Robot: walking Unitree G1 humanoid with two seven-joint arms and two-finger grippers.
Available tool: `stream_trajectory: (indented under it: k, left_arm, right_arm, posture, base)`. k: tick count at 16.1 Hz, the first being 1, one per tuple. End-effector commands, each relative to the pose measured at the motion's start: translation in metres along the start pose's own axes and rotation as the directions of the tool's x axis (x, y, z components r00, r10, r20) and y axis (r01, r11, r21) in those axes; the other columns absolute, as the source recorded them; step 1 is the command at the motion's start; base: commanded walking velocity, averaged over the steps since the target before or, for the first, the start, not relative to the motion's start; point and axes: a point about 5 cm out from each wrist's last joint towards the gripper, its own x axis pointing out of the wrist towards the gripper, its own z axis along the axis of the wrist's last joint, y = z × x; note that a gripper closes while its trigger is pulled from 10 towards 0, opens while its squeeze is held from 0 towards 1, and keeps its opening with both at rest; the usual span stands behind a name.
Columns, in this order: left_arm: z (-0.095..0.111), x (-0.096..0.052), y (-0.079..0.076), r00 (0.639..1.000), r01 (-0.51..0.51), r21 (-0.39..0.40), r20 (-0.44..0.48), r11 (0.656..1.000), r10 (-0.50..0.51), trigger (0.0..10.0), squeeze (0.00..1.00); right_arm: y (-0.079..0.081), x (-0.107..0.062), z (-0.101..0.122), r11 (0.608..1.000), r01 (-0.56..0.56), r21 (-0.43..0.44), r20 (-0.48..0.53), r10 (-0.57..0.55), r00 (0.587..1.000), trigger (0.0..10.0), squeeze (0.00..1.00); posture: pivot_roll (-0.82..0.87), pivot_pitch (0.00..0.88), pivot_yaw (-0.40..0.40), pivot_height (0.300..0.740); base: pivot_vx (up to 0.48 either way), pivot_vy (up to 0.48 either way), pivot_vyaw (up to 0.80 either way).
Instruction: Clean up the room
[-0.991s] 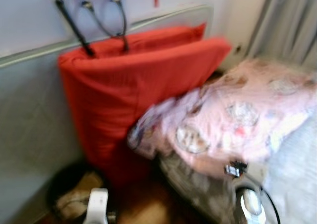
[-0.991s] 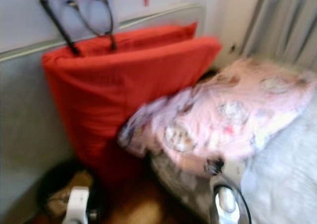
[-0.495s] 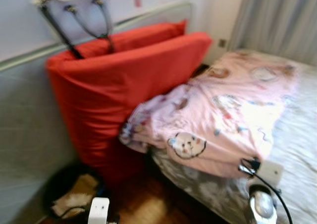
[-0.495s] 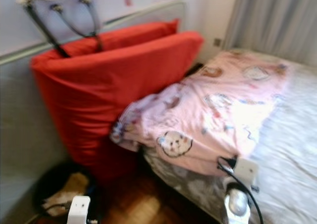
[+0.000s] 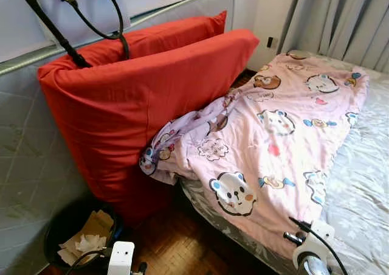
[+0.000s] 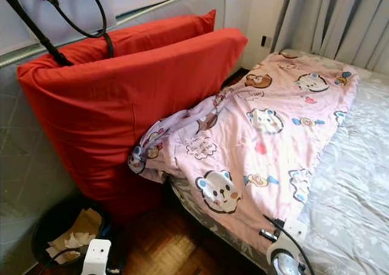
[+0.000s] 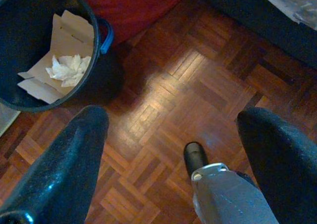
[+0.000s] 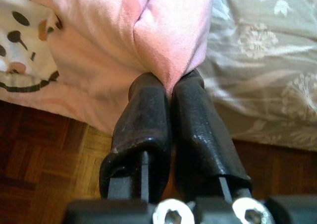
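Left gripper (image 7: 173,149) fingers spread wide apart, hanging above parquet floor (image 7: 198,85). Black bin (image 7: 47,50) sits upper left of frame (cardboard (image 7: 64,35) and crumpled tissue (image 7: 69,68) inside). Red pillow (image 7: 133,1) touches floor just beside bin, top centre.

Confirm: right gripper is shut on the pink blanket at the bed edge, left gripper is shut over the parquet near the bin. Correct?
Not quite. The left gripper is open: the left wrist view shows its fingers spread wide over the parquet floor near the bin. The rest holds: the right gripper is shut on the pink blanket at the bed edge.
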Motion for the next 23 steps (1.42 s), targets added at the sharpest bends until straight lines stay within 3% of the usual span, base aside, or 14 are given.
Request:
stream_trajectory:
  k: [1, 9, 10, 11, 12, 15, 17, 18, 23]
  left_arm:
    - [-0.006, -0.001, 0.001, 1.000, 0.005, 0.034, -0.030, 0.999, -0.004, 10.0, 0.00]
    - [-0.006, -0.001, 0.000, 0.999, 0.015, 0.050, -0.030, 0.999, -0.014, 10.0, 0.00]
    - [-0.006, -0.001, 0.000, 0.999, 0.015, 0.050, -0.030, 0.999, -0.013, 10.0, 0.00]
    - [-0.006, -0.001, 0.000, 0.999, 0.014, 0.052, -0.031, 0.999, -0.013, 10.0, 0.00]
    - [-0.006, -0.001, 0.001, 0.999, 0.013, 0.052, -0.031, 0.999, -0.012, 10.0, 0.00]
    - [-0.007, -0.002, 0.001, 0.999, 0.012, 0.056, -0.035, 0.998, -0.011, 10.0, 0.00]
    - [-0.007, -0.002, 0.001, 0.999, 0.012, 0.054, -0.035, 0.998, -0.010, 10.0, 0.00]
    - [-0.007, -0.002, 0.001, 0.999, 0.012, 0.054, -0.036, 0.998, -0.010, 10.0, 0.00]
    - [-0.007, -0.001, 0.002, 0.999, 0.004, 0.034, -0.045, 0.999, -0.003, 10.0, 0.00]
  right_arm:
    - [-0.006, -0.003, -0.012, 0.999, 0.022, 0.027, -0.057, -0.020, 0.998, 10.0, 0.00]
    - [-0.008, -0.006, -0.026, 0.999, 0.016, 0.047, -0.142, -0.009, 0.990, 10.0, 0.00]
    - [-0.008, -0.007, -0.027, 0.999, 0.016, 0.049, -0.144, -0.008, 0.990, 10.0, 0.17]
    - [-0.008, -0.007, -0.027, 0.999, 0.015, 0.051, -0.147, -0.007, 0.989, 10.0, 0.71]
    - [-0.008, -0.007, -0.027, 0.999, 0.014, 0.051, -0.148, -0.007, 0.989, 10.0, 0.93]
    - [-0.008, -0.007, -0.027, 0.999, 0.012, 0.047, -0.152, -0.005, 0.988, 10.0, 0.91]
    - [-0.008, -0.007, -0.028, 0.999, 0.012, 0.044, -0.157, -0.005, 0.988, 10.0, 0.75]
    - [-0.009, -0.007, -0.029, 0.999, 0.011, 0.044, -0.160, -0.004, 0.987, 10.0, 0.00]
    - [-0.004, -0.012, -0.039, 0.998, -0.067, -0.021, -0.178, 0.062, 0.982, 10.0, 0.00]
  posture:
    - [-0.07, 0.000, 0.004, 0.740]
    - [-0.07, 0.000, 0.010, 0.740]
    - [-0.07, 0.000, 0.009, 0.740]
    - [-0.06, 0.000, 0.009, 0.740]
    - [-0.06, 0.000, 0.009, 0.740]
    - [-0.06, 0.000, 0.009, 0.740]
    - [-0.06, 0.000, 0.008, 0.740]
    - [-0.06, 0.000, 0.008, 0.740]
    - [-0.07, 0.000, 0.005, 0.740]
  base:
    - [0.000, 0.000, 0.00]
    - [0.000, 0.000, 0.00]
    - [0.000, 0.000, 0.00]
    - [0.000, 0.000, 0.00]
    - [0.000, 0.000, 0.00]
    - [0.000, 0.000, 0.00]
    - [0.000, 0.000, 0.00]
    - [0.000, 0.000, 0.00]
    - [0.000, 0.000, 0.00]
